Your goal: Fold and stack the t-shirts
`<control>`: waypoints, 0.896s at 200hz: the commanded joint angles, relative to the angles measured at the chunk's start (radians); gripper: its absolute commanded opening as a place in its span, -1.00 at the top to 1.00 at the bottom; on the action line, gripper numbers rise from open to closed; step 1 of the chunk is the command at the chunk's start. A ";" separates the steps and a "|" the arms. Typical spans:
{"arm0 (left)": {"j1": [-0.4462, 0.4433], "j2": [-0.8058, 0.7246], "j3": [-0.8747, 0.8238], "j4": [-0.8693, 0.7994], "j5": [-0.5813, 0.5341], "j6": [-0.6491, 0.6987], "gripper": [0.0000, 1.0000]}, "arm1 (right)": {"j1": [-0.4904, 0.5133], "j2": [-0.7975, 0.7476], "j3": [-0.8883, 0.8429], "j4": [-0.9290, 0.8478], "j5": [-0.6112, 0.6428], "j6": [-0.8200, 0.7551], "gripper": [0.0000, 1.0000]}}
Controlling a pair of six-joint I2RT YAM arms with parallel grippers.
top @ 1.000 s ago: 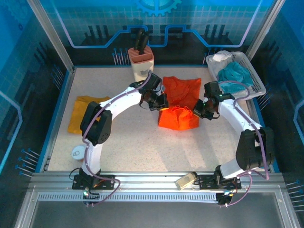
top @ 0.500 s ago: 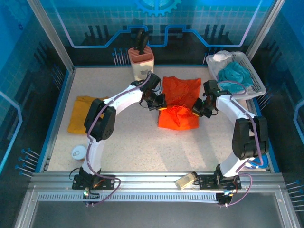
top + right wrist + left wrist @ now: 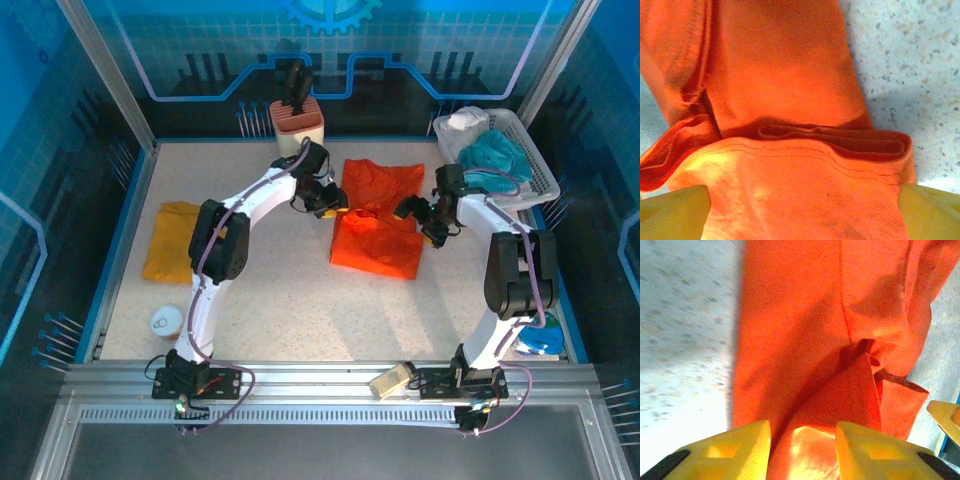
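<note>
The bright orange t-shirt (image 3: 375, 240) lies folded at the table's middle, its doubled hem (image 3: 805, 145) showing in the right wrist view. The mustard yellow t-shirt (image 3: 172, 240) lies flat at the left. My left gripper (image 3: 330, 206) sits at the orange shirt's back left edge, its yellow fingers (image 3: 740, 450) apart with a bulge of orange fabric (image 3: 805, 440) loose between them. At the shirt's right edge my right gripper (image 3: 418, 214) stands open. Its fingers (image 3: 675, 210) are spread wide over the top layer.
A knife block (image 3: 297, 125) stands at the back centre. The white basket (image 3: 533, 165) at the back right holds a teal cloth (image 3: 495, 155) and a white cloth (image 3: 465, 122). A small white roll (image 3: 167, 322) lies front left, and a tan object (image 3: 392, 380) on the near rail.
Both grippers moved toward the back, laying the orange shirt's lifted layer over. Both then opened and let go of the fabric, which now lies flatter.
</note>
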State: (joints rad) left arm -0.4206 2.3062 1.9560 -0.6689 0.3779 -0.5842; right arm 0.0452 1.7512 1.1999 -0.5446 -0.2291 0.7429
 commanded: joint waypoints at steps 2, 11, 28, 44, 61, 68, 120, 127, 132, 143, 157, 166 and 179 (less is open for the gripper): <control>0.011 -0.115 -0.032 -0.035 -0.034 0.042 0.20 | -0.008 -0.093 0.008 0.004 -0.017 -0.027 -0.93; 0.011 -0.147 -0.078 -0.011 -0.028 0.033 0.20 | -0.010 -0.120 -0.014 0.008 -0.013 -0.030 -0.93; 0.008 -0.184 -0.148 0.031 -0.004 0.018 0.17 | -0.016 -0.148 -0.054 0.005 -0.014 -0.036 -0.93; 0.006 -0.193 -0.189 0.070 0.013 0.034 0.13 | -0.017 -0.149 -0.080 -0.001 0.029 -0.049 -0.89; 0.005 -0.178 -0.190 0.088 0.050 0.095 0.07 | -0.025 -0.133 -0.092 -0.004 0.050 -0.063 -0.82; 0.004 -0.169 -0.185 0.091 0.065 0.123 0.05 | -0.025 -0.124 -0.096 0.000 0.064 -0.068 -0.79; -0.017 -0.116 -0.110 0.032 0.008 0.269 -0.07 | -0.030 -0.032 -0.090 0.024 0.092 -0.080 -0.71; -0.025 -0.109 -0.102 0.025 -0.010 0.288 -0.10 | -0.031 -0.022 -0.091 0.022 0.094 -0.080 -0.76; -0.032 -0.102 -0.093 0.018 -0.021 0.307 -0.12 | -0.034 -0.015 -0.089 0.021 0.090 -0.083 -0.79; -0.050 -0.086 -0.070 0.003 -0.047 0.347 -0.13 | -0.038 0.003 -0.087 0.024 0.073 -0.086 -0.84; -0.073 -0.061 -0.040 -0.014 -0.083 0.386 -0.14 | -0.040 0.026 -0.088 0.038 0.050 -0.091 -0.85; -0.082 -0.047 -0.027 -0.015 -0.101 0.405 -0.15 | -0.041 0.037 -0.091 0.054 0.032 -0.095 -0.83; -0.094 -0.028 -0.010 -0.016 -0.126 0.426 -0.17 | -0.041 0.050 -0.098 0.080 0.013 -0.095 -0.77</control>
State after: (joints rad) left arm -0.4862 2.2349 1.8919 -0.6441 0.3180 -0.2600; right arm 0.0196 1.7687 1.1152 -0.5098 -0.1696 0.6674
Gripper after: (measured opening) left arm 0.576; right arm 0.904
